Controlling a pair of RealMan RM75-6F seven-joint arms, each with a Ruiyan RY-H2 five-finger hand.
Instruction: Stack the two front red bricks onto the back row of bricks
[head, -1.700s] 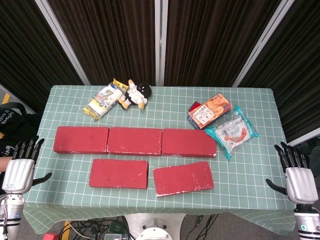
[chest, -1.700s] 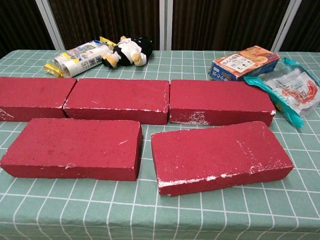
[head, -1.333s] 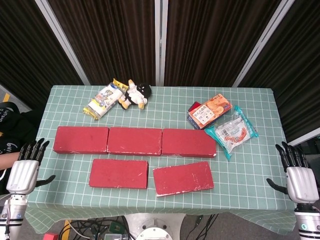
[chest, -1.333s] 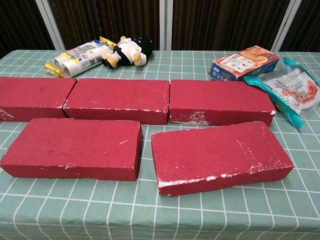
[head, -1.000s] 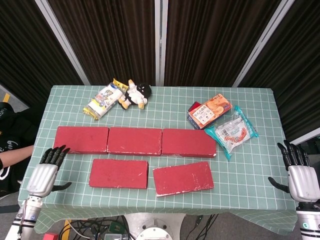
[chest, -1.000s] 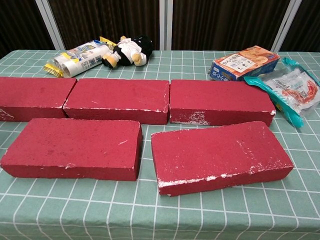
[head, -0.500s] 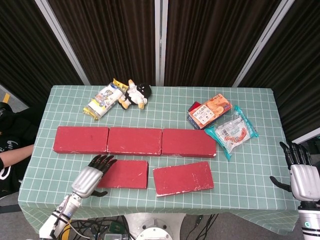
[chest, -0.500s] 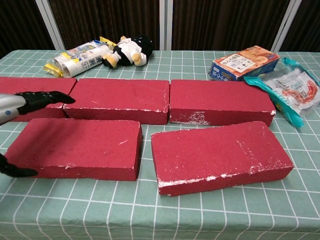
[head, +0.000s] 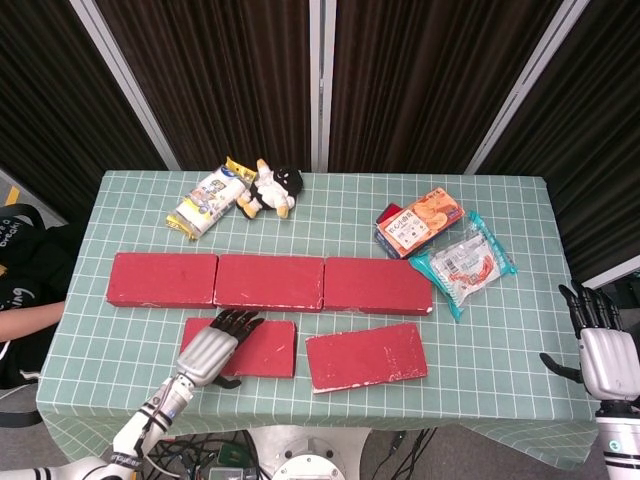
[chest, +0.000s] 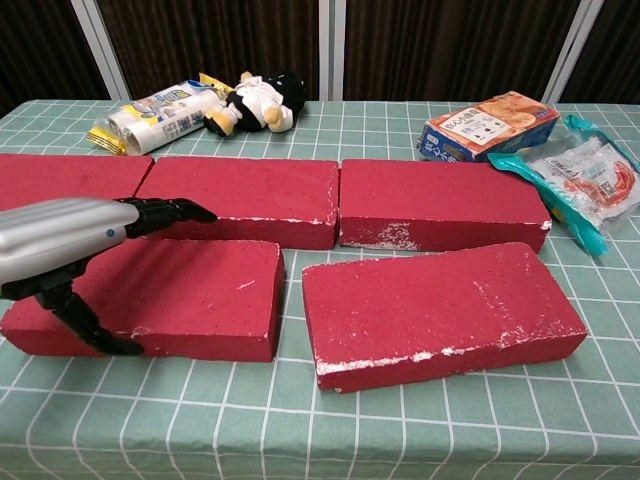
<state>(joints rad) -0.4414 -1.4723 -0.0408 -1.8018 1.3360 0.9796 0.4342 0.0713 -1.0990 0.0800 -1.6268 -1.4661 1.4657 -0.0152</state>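
Note:
Two red bricks lie in front: the left one (head: 268, 347) (chest: 190, 295) and the right one (head: 366, 355) (chest: 440, 305), which is slightly skewed. Behind them runs a back row of three red bricks (head: 270, 282) (chest: 240, 195), laid end to end. My left hand (head: 213, 346) (chest: 70, 240) hovers over the left end of the front left brick, fingers stretched out above its top, thumb hanging by its near face. It grips nothing. My right hand (head: 605, 357) stays open off the table's right edge, fingers pointing up; the chest view does not show it.
On the green checked table (head: 500, 340), a snack bag (head: 207, 200) and a plush toy (head: 272, 187) lie at the back left. An orange box (head: 420, 222) and a teal packet (head: 463, 262) sit at the back right. A person (head: 20, 290) is at the left edge.
My left hand has swung in from beside the table's left edge to above the front left brick. The right hand has barely moved. The bricks lie as before.

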